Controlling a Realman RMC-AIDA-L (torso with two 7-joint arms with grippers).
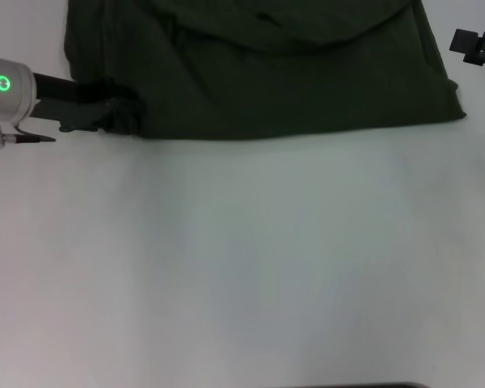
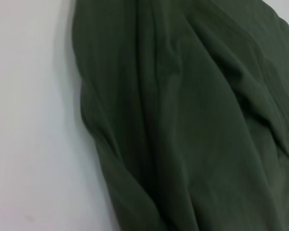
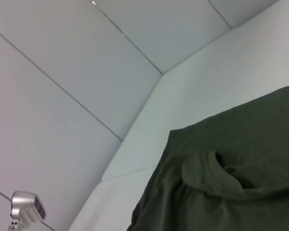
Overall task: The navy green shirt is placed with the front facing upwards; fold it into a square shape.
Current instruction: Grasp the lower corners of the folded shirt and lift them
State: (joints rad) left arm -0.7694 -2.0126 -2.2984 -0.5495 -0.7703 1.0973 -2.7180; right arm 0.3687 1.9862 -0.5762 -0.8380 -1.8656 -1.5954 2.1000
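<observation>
Left gripper (image 1: 105, 109), dark and slim at the end of a silver wrist with a green light, lies low at the near left corner of the navy green shirt (image 1: 259, 69), a large dark olive-green cotton garment. Its fingers sit at the bunched hem there, touching the cloth; whether they are pinching it I cannot tell, since fabric and fingers blend together.

That shirt spreads across the far part of the white table (image 1: 242, 267), its near edge running roughly straight from the left gripper to a corner on the right. A fold layer curves over its upper part. No lettering shows; the cloth is plain green with soft wrinkles, as the left wrist view confirms. In the right wrist view the ribbed collar (image 3: 216, 175) lies open on top.

Right gripper (image 1: 478, 47) hangs off the shirt's far right side, apart from the cloth; I cannot tell its finger state.
</observation>
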